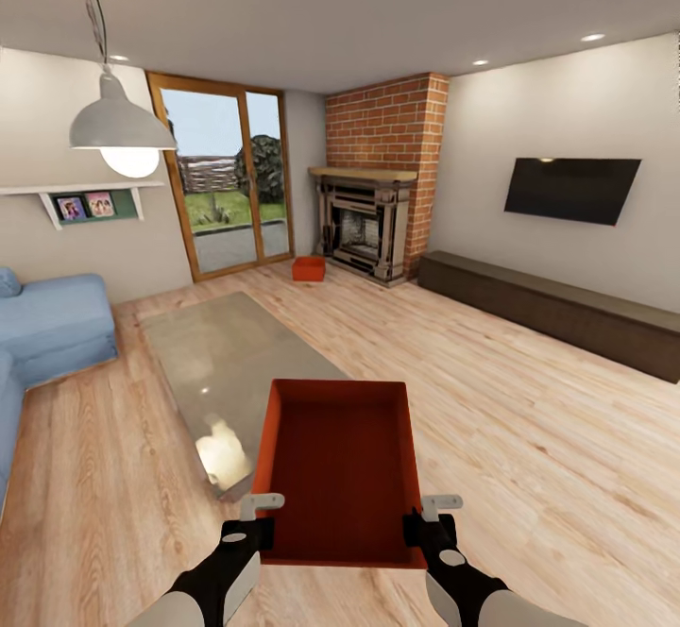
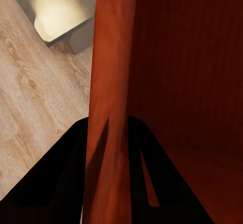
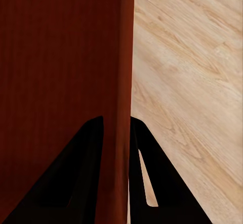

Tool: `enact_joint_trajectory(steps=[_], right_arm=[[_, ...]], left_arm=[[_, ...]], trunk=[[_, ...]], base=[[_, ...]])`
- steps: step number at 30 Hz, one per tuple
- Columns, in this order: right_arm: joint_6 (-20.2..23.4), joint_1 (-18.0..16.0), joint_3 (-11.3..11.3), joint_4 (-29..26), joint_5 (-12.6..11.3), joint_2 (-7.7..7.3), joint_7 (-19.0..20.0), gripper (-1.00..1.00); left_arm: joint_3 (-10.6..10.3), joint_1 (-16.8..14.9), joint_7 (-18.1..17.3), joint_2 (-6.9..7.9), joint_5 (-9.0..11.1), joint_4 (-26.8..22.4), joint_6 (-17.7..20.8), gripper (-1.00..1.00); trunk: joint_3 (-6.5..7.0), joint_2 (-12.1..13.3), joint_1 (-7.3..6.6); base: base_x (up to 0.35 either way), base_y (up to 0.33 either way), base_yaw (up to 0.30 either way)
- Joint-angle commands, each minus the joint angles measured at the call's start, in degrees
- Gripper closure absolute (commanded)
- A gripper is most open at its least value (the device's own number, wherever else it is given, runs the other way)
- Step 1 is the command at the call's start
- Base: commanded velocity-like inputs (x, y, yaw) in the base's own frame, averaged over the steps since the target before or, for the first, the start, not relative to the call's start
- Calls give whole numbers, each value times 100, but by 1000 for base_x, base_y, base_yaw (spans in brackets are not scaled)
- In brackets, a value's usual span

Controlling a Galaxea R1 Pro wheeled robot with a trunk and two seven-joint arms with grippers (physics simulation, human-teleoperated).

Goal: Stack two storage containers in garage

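Observation:
An orange-red lidless storage container (image 1: 338,466) is held up in front of me above the wood-plank floor of the living room. My left gripper (image 1: 262,533) is shut on its left wall (image 2: 109,82), one finger (image 2: 55,183) outside and one inside. My right gripper (image 1: 418,528) is shut on its right wall (image 3: 119,82) the same way, with a finger (image 3: 147,183) on the outside. The other storage container (image 1: 308,268) sits on the floor far ahead, between the glass doors and the brick fireplace (image 1: 364,226).
A grey glass-topped low table (image 1: 222,363) stands just ahead on the left, its near corner (image 2: 66,34) close under the held bin. A blue sofa (image 1: 47,330) is at the far left, a long dark cabinet (image 1: 557,311) along the right wall. Open wood floor (image 1: 529,438) lies to the right.

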Motion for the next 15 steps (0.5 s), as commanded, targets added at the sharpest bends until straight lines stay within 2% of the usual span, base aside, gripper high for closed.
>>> enact_joint_trajectory(steps=[1, 15], right_arm=[[-21, -7, -150, 10, -50, 0, -62, 100], [-21, -8, -150, 10, -50, 0, -62, 100]], left_arm=[[31, -2, 59, 1, -42, -23, 38, 100], [38, -2, 68, 1, -42, -24, 37, 100]], trunk=[[-4, -13, 4], [125, -13, 4]], base=[[0, 0, 0], [0, 0, 0]])
